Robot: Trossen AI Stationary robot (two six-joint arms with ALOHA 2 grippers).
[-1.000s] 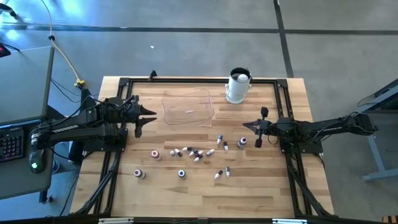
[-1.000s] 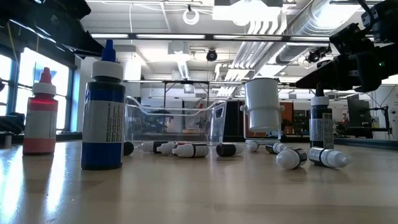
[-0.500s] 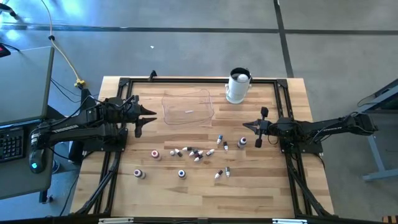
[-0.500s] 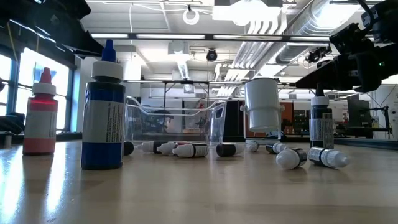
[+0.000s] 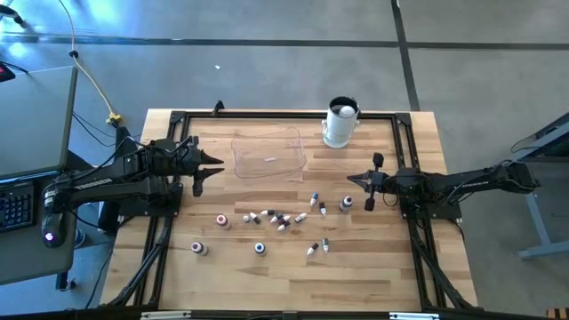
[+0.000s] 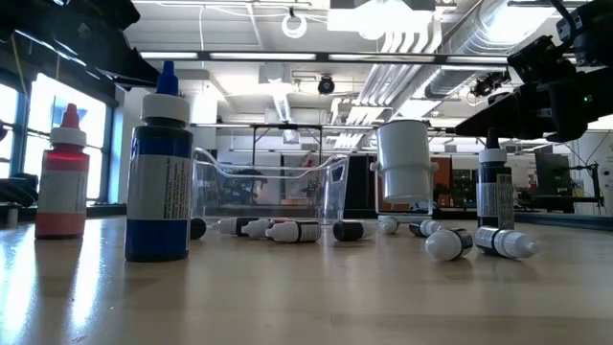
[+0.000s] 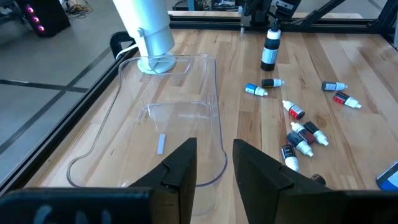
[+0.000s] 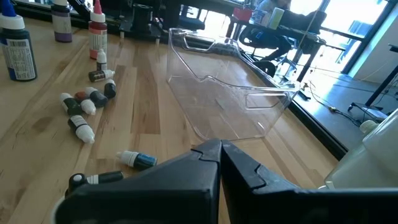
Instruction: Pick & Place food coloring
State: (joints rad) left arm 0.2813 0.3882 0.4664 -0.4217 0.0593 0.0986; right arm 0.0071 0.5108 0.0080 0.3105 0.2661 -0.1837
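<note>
Nothing's budged lately: left gripper [image 5: 211, 166] fingers parted at 9 o'clock, right gripper [image 5: 363, 182] pressed together at 3 o'clock, tiny whitish food coloring bottles [image 5: 280, 219] untouched, clear plastic tray [image 5: 268, 153] empty, so picking hasn't begun.

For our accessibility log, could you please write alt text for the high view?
Small food coloring bottles lie scattered on a wooden table, below an empty clear bin. The left gripper and right gripper hover at opposite sides.
</note>
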